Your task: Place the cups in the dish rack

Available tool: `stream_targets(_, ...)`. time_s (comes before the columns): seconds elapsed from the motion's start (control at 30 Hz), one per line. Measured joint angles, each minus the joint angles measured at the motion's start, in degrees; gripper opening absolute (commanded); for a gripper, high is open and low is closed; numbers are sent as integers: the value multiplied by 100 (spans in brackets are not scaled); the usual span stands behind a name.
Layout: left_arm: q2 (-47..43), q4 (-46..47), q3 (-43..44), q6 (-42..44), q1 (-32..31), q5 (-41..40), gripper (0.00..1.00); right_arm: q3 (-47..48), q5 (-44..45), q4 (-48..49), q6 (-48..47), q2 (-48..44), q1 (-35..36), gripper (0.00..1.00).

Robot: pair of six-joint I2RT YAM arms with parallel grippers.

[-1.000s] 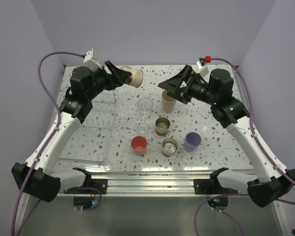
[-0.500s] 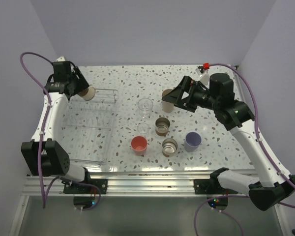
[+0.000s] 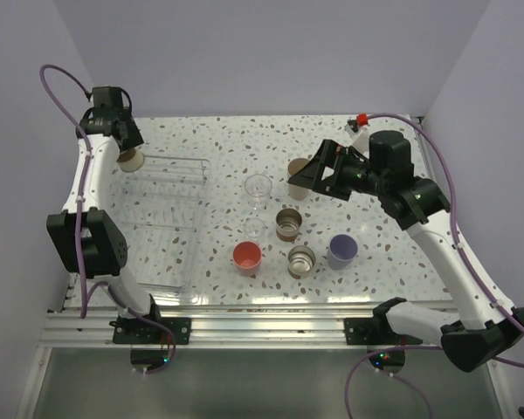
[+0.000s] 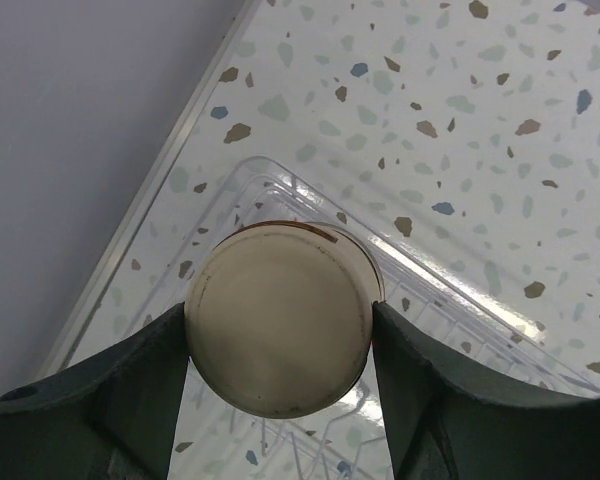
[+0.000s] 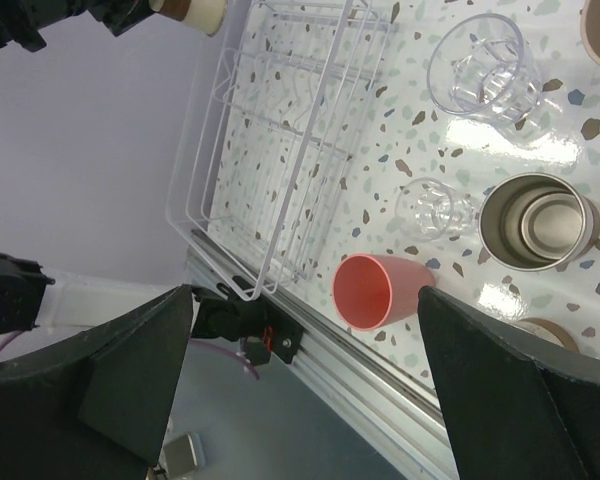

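1. Far left: the left gripper (image 4: 280, 325) is clamped on a banded cream cup (image 4: 276, 350), one finger on each side wall. The cup's base faces the wrist camera, so its mouth likely points down for draining.
2. The cup hangs over the far-left corner of the dish rack (image 3: 162, 237). I cannot tell whether it touches the rack. Starting in a corner probably leaves the remaining slots free.
3. The rack lies along the left side of the table (image 3: 218, 140) and no cup is seated in it yet. The load is at its first piece.
4. Centre: two clear cups (image 3: 258, 188), a coral-red cup (image 3: 246, 256), two more banded cups (image 3: 289, 223) and a lavender cup (image 3: 341, 250) stand mouth-up and loosely clustered, apart from the rack.
5. Right: the right gripper (image 5: 305, 295) has its fingers spread wide and holds nothing. It is poised above the tall beige cup (image 3: 295, 168), which is likely the next pick.
6. Risk: the cluster is tight, so wide fingers may nudge neighbouring cups.
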Motion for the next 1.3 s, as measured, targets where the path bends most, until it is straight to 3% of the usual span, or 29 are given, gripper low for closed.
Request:
stream_targets(0.43,350,-92,-459,306,144,-273,0,94,55,-162,-297,271,4,97)
stream_targets(1.1,992,162,-435,555,223,-413,0,96,151,-177,-372,468,4,97)
stream_targets(1.13,994,168,-426,555,223,-407,2,98,151,-177,-369,483,4,96)
stream_targets(1.17,999,173,-413,557,223,-398,15,103,151,-177,-369,496,4,96)
stream_targets(1.3,1014,240,-382,605,223,-319,45,105,153,-175,-365,540,2,96)
